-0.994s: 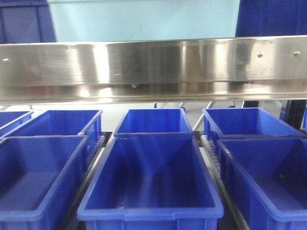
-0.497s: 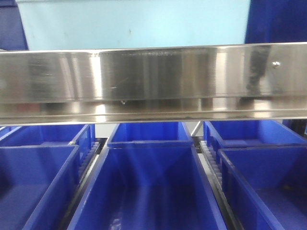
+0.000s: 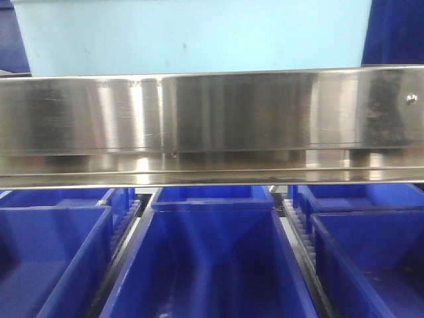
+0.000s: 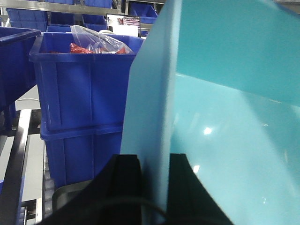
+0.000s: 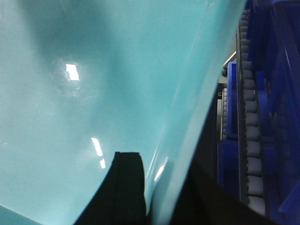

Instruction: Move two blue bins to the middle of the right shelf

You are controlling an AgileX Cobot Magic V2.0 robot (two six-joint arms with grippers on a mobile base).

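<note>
Front view, upper part of frame: pale blue bin, smooth matte plastic with plain flat sides and a few small dark specks. It sits above and behind a broad brushed stainless steel shelf rail that runs the full width of the frame, with vertical glare bands on it.

Below the rail: rows of dark blue crates, glossy, open-topped, with walls that taper inward. Ribbed roller tracks run between the rows.

Left wrist view: my left end effector is clamped on the bin's thin side wall. One black finger is outside the wall and the other is inside, both against the plastic. The bin's inside is shiny cyan with small light spots.

Left of frame: two stacked dark blue crates, ribbed at the rim. The top one holds a crinkled clear plastic bag over something red.

Right wrist view: my right end effector straddles the opposite wall the same way, closed on it, with a black finger on the glossy inner face.

Right edge of frame: a grey roller track runs beside blue crate walls.
</note>
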